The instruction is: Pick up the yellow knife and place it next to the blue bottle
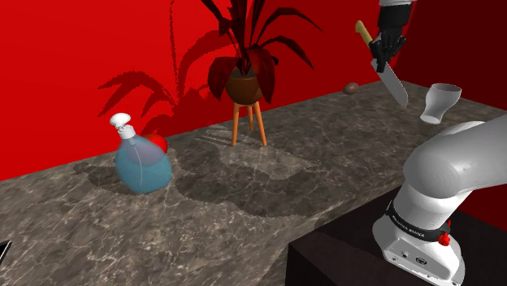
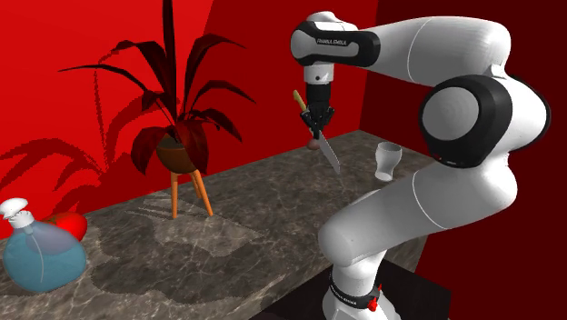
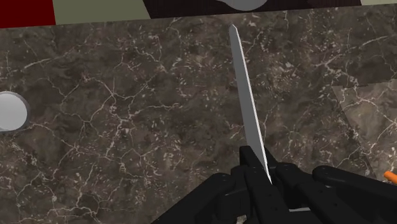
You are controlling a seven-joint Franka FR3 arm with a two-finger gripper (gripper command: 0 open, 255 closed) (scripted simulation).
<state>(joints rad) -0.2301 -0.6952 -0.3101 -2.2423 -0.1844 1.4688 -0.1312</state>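
Fingers (image 3: 229,191) are sitting right up against the wrist camera, and they're clamping tight on the knife (image 3: 248,102), so the pickup part is looking done to me. In the shoulder view the knife (image 1: 390,77) is hanging in the air, well clear of the bench (image 1: 284,203), up over that view's far right end and fairly near the white cup (image 1: 439,101) that's standing by the corner there.

What's left, I'm guessing, is basically everything after the grab. The bottle (image 1: 142,162) is sitting way down toward the opposite end of the bench, close to the back edge by the red wall (image 1: 65,49), with a round red thing (image 1: 156,145) peeking out just behind it. So the knife and bottle are well apart right now, and the potted plant (image 1: 244,81) on its three-legged stand is standing roughly between them near the back edge. The carry, the lowering and the letting go are all waiting to happen.

As for the knife itself: it's showing a yellowish handle poking up above the fingers and a long, plain grey blade tapering to a sharp point. In the second exterior view the knife (image 2: 329,155) is tilting, handle up and tip slanting down toward the bench. The grip is sitting about where handle meets blade, so most of the blade is sticking out free below.
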